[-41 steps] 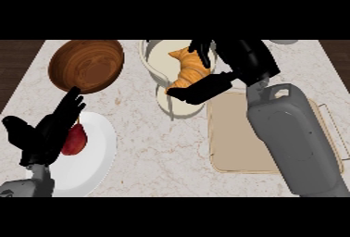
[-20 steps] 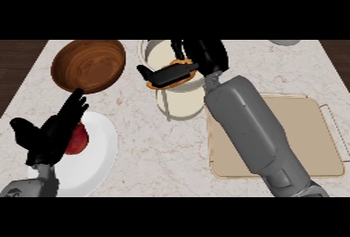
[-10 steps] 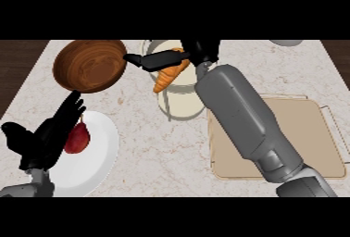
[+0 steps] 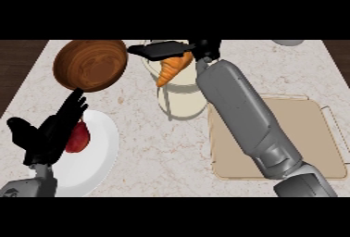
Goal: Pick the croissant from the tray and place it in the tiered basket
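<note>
1 croissant, 1 tray

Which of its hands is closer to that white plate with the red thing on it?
Left. The left hand hangs open over the white plate's left edge; the right hand holds the croissant far off, above the tiered basket.

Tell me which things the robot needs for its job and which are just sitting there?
Needed for the job:
- croissant, held by the right hand
- basket, the cream tiered one under the croissant
- tray, where the croissant came from

Just sitting there:
- wooden bowl
- white plate with a red thing on it
- left hand, resting open over the plate
</note>
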